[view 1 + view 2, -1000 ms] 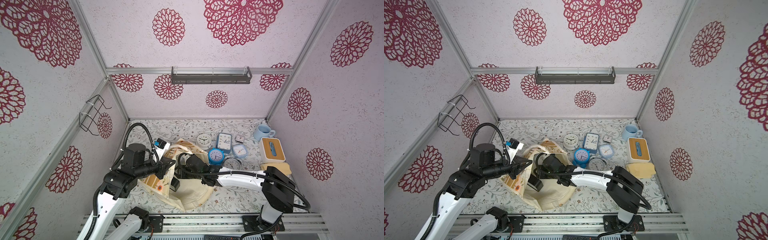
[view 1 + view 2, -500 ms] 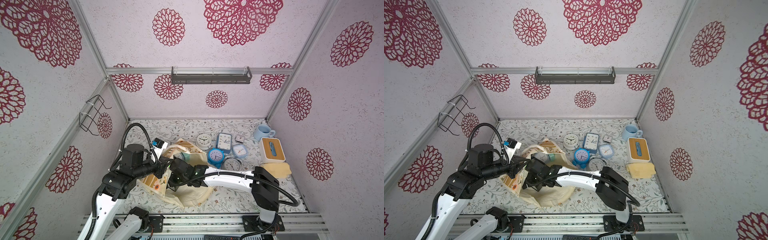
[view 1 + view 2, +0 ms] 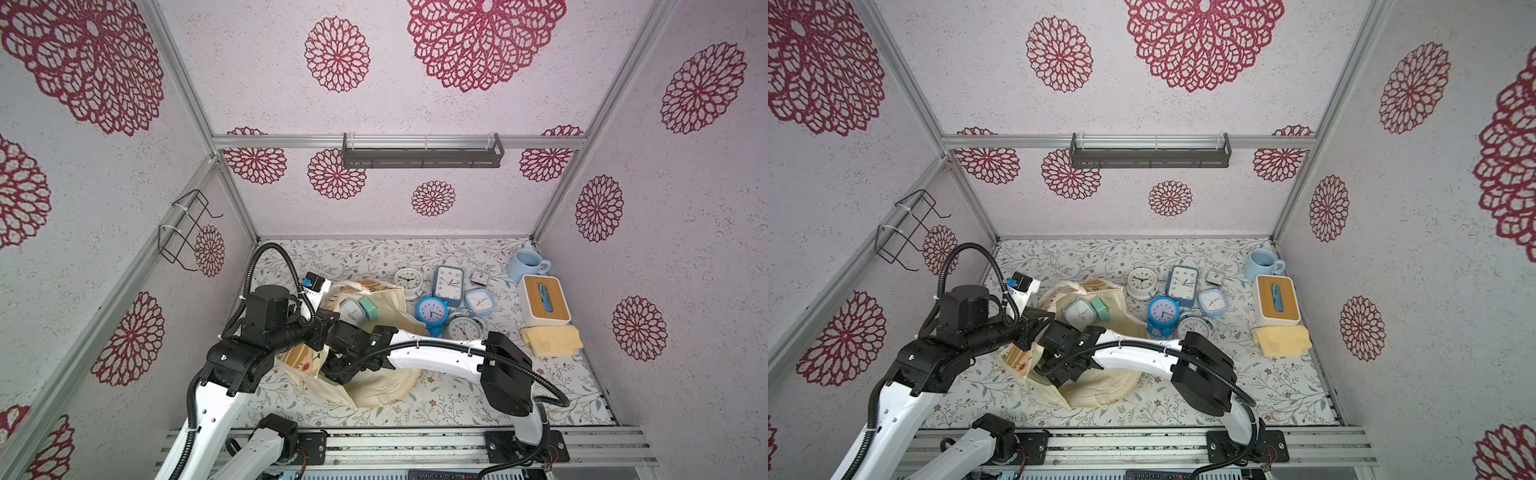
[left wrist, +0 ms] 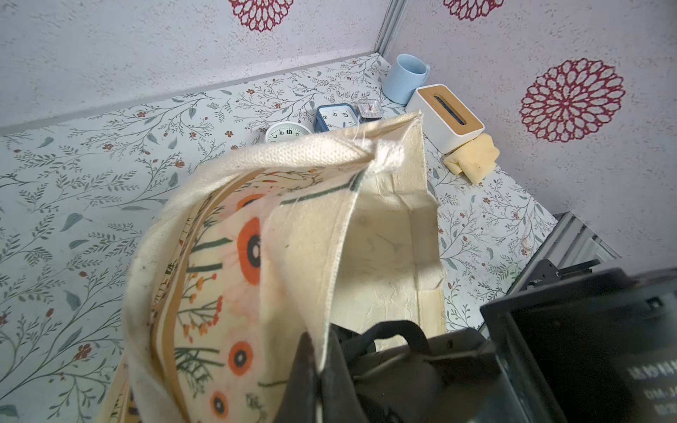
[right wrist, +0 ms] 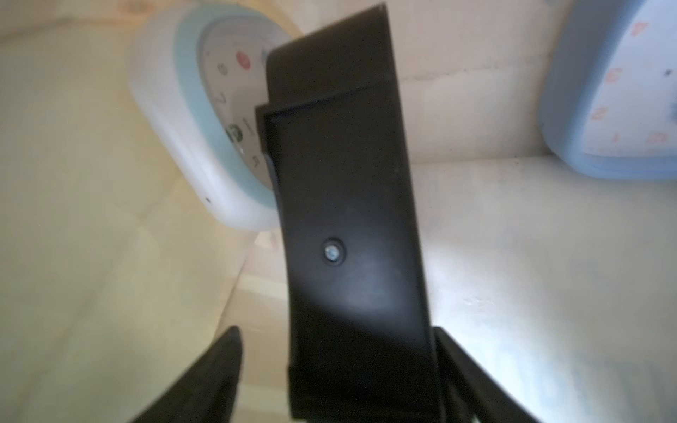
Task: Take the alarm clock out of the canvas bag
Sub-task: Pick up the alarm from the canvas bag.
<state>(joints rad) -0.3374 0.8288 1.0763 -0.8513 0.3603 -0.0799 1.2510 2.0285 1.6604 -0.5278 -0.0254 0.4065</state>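
canvas bag (image 3: 376, 390): cream, slumped, mouth open | alarm clock (image 3: 350, 311): inside

Top views high, steeply down over everything; left wrist close beside canvas bag (image 4: 388, 238), right wrist inside it.

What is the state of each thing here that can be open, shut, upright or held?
canvas bag: lying on the table, mouth open, rim pinched.
left gripper: shut on the canvas bag's rim.
right gripper: open, reaching into the canvas bag.
white clock: inside the canvas bag.
mug: upright.
tissue box: lid on.
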